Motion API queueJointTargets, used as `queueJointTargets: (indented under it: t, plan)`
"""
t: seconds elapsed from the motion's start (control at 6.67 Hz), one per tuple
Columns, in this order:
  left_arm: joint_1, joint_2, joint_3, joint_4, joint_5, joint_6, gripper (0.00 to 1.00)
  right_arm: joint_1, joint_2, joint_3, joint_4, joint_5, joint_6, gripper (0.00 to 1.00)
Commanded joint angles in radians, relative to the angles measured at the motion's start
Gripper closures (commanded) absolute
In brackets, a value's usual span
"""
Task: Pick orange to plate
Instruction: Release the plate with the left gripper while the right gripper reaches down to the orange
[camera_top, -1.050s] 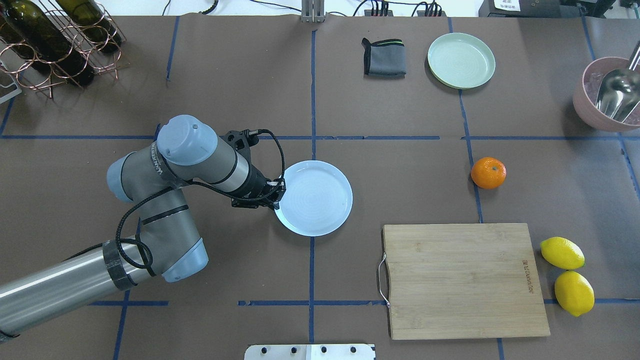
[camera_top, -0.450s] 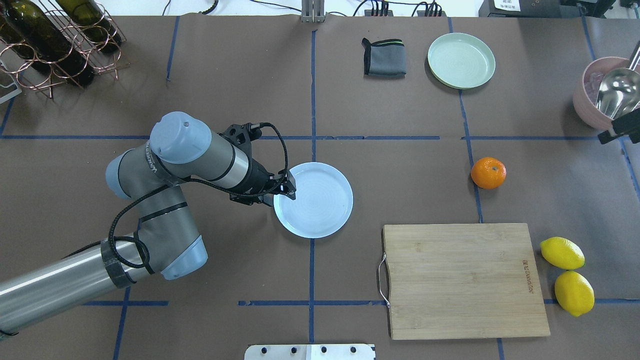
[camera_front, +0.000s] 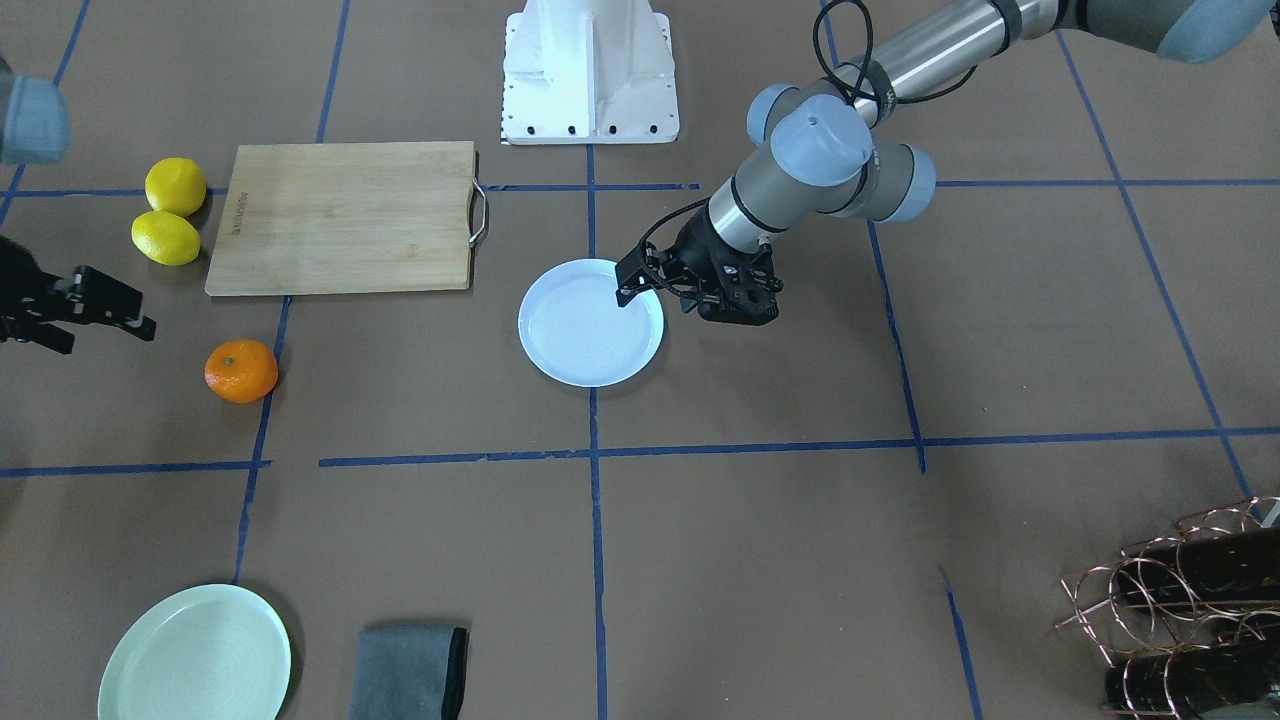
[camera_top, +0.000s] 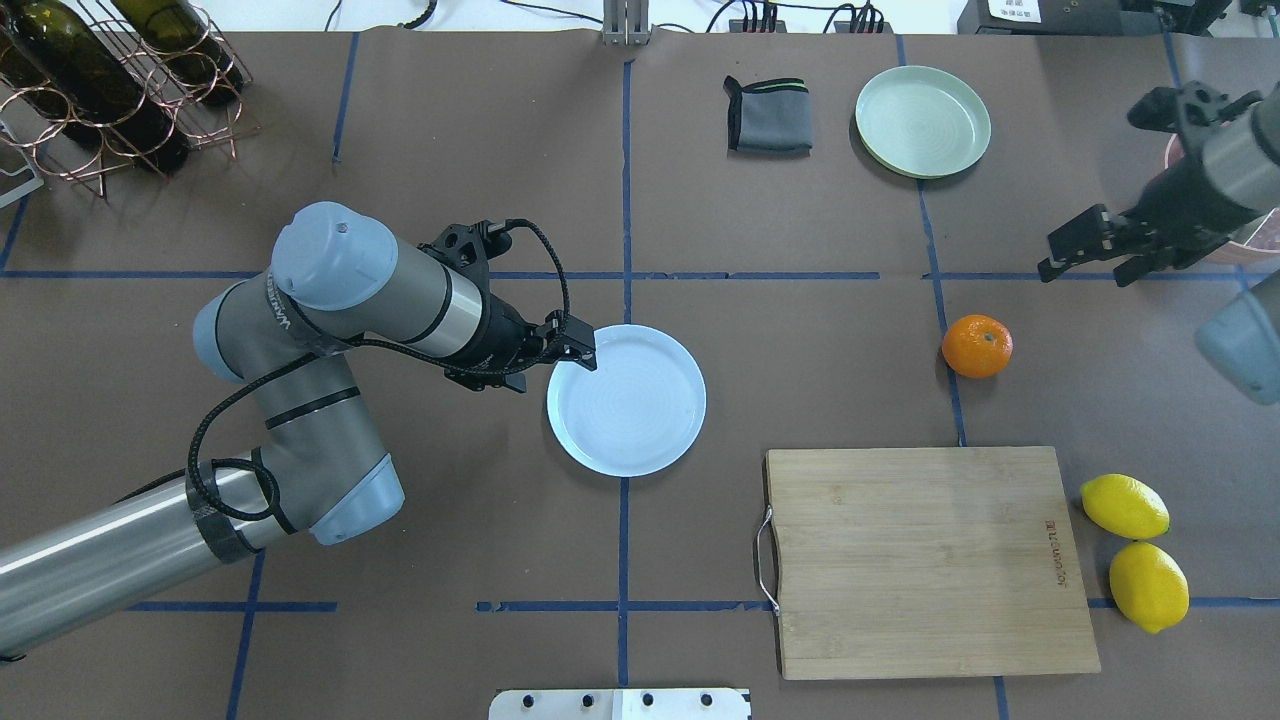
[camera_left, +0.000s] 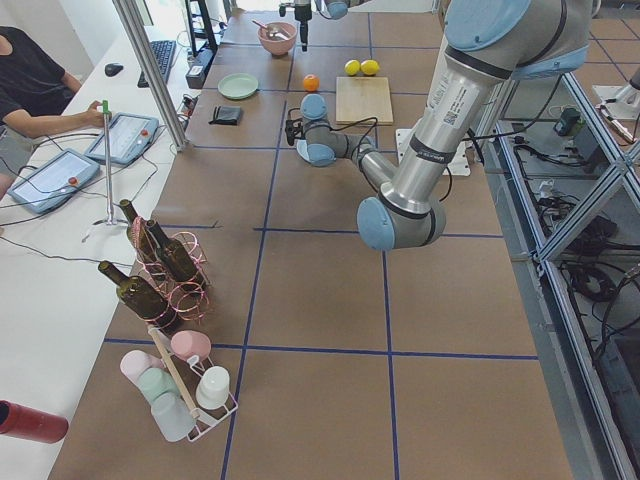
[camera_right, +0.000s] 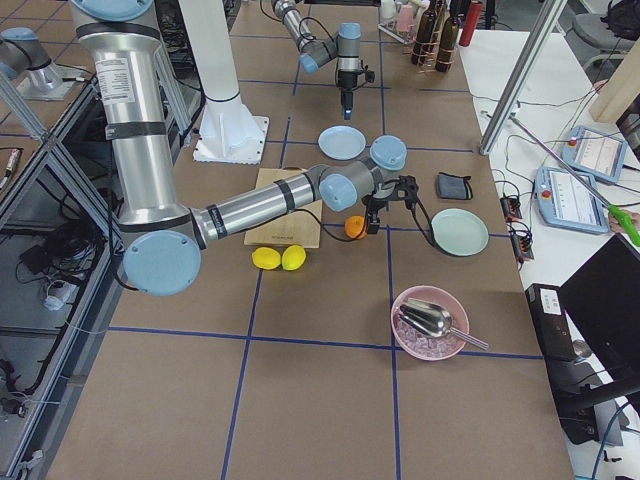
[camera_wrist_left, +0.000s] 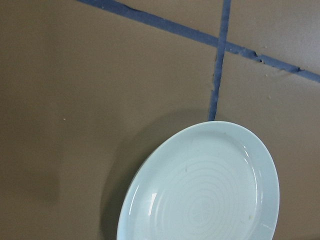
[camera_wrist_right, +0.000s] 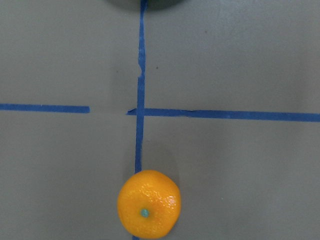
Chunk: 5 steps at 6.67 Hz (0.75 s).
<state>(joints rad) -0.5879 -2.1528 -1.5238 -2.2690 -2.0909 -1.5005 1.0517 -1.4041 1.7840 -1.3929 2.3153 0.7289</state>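
Note:
The orange (camera_top: 977, 346) lies on the brown table by a blue tape line, right of centre; it also shows low in the right wrist view (camera_wrist_right: 148, 203) and in the front view (camera_front: 241, 371). The pale bluish-white plate (camera_top: 627, 400) sits mid-table with nothing on it (camera_wrist_left: 200, 190). My right gripper (camera_top: 1085, 272) hangs open in the air, beyond and to the right of the orange, not touching it. My left gripper (camera_top: 578, 348) hovers over the plate's left rim (camera_front: 640, 290), apparently open and holding nothing.
A wooden cutting board (camera_top: 930, 560) lies in front of the orange, with two lemons (camera_top: 1124, 506) to its right. A mint-green plate (camera_top: 922, 121) and a grey cloth (camera_top: 768, 115) are at the back. A pink bowl (camera_right: 428, 322) stands far right, a bottle rack (camera_top: 110, 80) back left.
My right arm has come in from the right edge towards the orange. My left gripper has drawn up and back from the plate's left rim. Plate and orange have not moved.

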Motion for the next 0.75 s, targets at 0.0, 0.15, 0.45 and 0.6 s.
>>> queueJointTargets:
  t: [0.0, 0.15, 0.45, 0.6]
  plan:
    - [-0.003, 0.002, -0.019, -0.001, 0.006, -0.001, 0.04, -0.187, 0.013, 0.009, -0.001, -0.266, 0.119, 0.0]
    - [-0.003, 0.002, -0.019, -0.001, 0.008, -0.001, 0.04, -0.203, 0.01, 0.011, -0.001, -0.28, 0.133, 0.0]
    - [-0.003, 0.002, -0.019, -0.001, 0.014, 0.0, 0.04, -0.251, 0.016, 0.008, 0.003, -0.319, 0.158, 0.0]
    - [-0.003, 0.004, -0.019, -0.001, 0.014, 0.0, 0.04, -0.252, 0.007, -0.009, 0.044, -0.321, 0.158, 0.0]
